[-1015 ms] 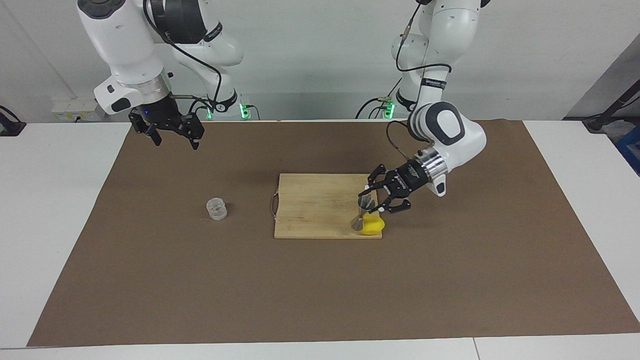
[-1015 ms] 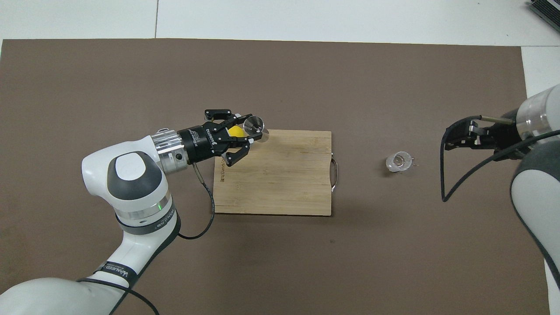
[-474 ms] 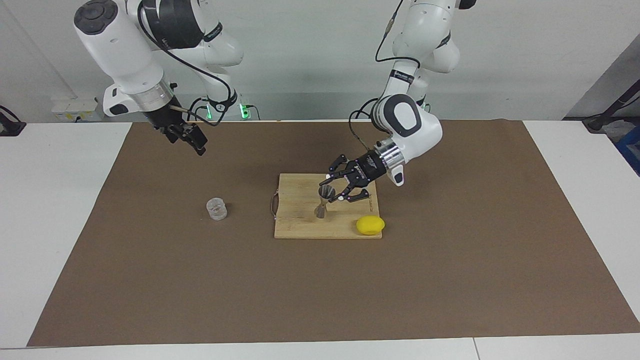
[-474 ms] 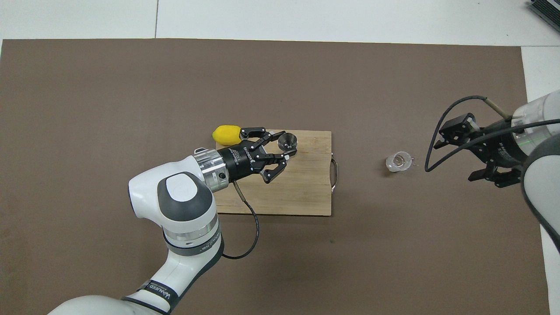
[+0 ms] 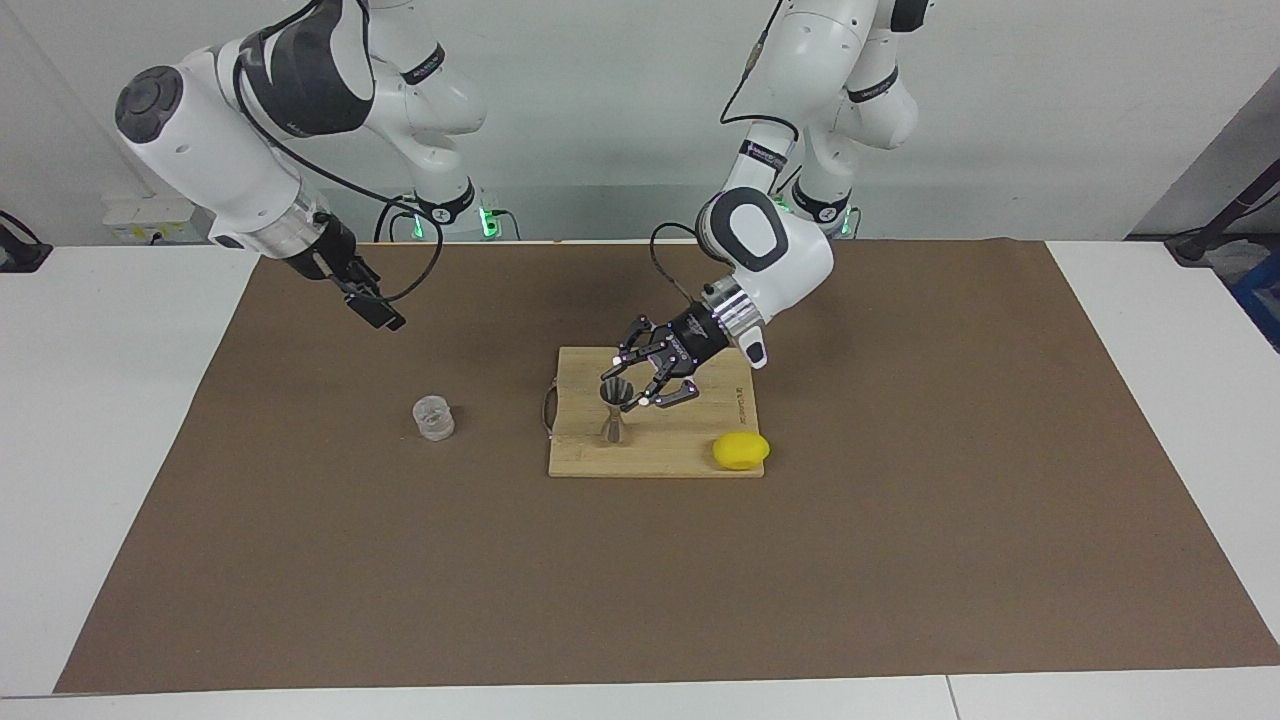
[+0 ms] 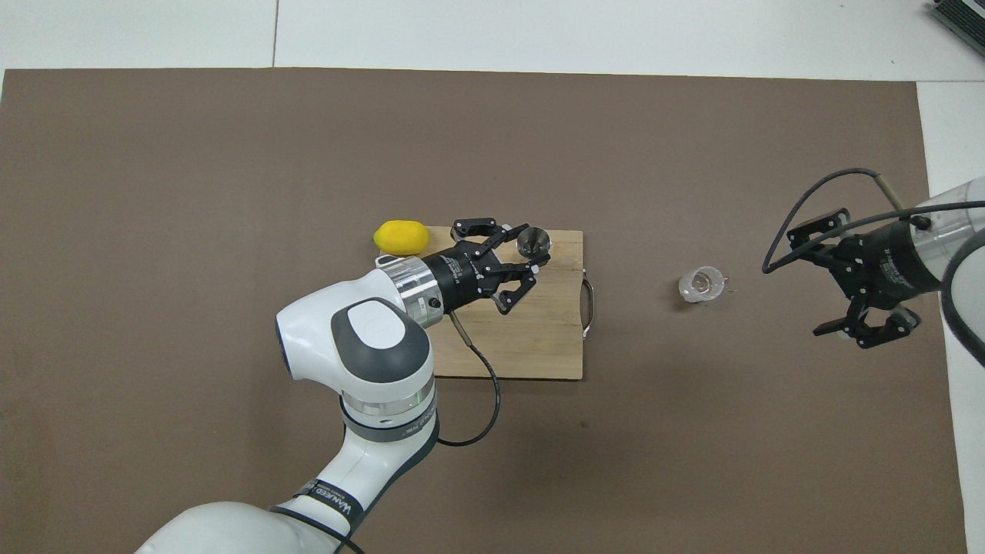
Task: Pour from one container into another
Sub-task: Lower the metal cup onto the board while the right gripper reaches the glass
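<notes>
The clear glass cup (image 5: 434, 418) (image 6: 701, 285) stands upright on the brown mat, with nothing touching it. The silver hourglass jigger (image 5: 615, 408) (image 6: 532, 241) is upright over the wooden cutting board (image 5: 680, 440) (image 6: 531, 346), at the edge farther from the robots. Its foot is at or just above the wood. My left gripper (image 5: 630, 388) (image 6: 526, 251) is shut on the jigger's upper cone. My right gripper (image 5: 368, 306) (image 6: 808, 285) hangs open and empty over the mat, on the side of the cup toward the right arm's end of the table.
A yellow lemon (image 5: 741, 451) (image 6: 400, 237) lies at the board's corner toward the left arm's end, farther from the robots. The board's metal handle (image 5: 546, 408) (image 6: 589, 308) points toward the cup. The brown mat (image 5: 900, 560) covers most of the white table.
My left gripper has carried the jigger from beside the lemon along the board toward the cup. My right gripper has turned and dropped lower near the cup.
</notes>
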Motion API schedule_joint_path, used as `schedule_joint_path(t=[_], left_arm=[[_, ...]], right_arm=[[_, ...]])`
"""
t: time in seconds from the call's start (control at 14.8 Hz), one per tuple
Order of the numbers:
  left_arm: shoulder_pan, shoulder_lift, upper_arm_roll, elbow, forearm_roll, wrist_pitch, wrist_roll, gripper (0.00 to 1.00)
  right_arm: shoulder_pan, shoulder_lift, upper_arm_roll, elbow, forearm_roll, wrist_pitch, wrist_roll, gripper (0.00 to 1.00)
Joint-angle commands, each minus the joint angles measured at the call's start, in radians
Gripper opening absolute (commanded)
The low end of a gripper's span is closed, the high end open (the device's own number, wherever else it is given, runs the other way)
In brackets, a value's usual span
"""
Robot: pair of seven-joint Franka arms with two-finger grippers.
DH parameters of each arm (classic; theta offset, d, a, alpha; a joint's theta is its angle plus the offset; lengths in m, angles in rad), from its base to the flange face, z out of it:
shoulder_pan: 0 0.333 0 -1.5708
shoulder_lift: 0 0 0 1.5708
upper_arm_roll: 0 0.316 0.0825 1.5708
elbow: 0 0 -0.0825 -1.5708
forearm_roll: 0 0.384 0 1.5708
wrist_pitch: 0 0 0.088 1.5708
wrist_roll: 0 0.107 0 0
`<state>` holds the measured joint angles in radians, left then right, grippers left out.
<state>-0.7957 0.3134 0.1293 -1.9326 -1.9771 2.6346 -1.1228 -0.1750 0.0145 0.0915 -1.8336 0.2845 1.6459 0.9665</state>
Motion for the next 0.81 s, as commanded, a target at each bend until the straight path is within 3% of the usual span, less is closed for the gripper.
schedule_joint_path(t=[0.0,0.41,0.54,0.74], left_arm=[[-0.034,0.036,0.016,0.053,-0.041,0.054,-0.009,0.0],[-0.07,0.036,0.015,0.038,-0.097,0.082,-0.014,0.0],[-0.07,0.036,0.016,0.037,-0.097,0.082,-0.014,0.0],[-0.071,0.038,0.016,0.035,-0.091,0.087,-0.014,0.0]], right_arm=[[-0.043,0.07,0.005,-0.003,0.057,0.067,0.012,0.96],[-0.044,0.214,0.005,-0.05,0.102,0.263,0.014,0.96],[-0.037,0.225,0.005,-0.087,0.102,0.337,0.011,0.96],[-0.046,0.286,0.005,-0.088,0.133,0.356,-0.005,0.96]])
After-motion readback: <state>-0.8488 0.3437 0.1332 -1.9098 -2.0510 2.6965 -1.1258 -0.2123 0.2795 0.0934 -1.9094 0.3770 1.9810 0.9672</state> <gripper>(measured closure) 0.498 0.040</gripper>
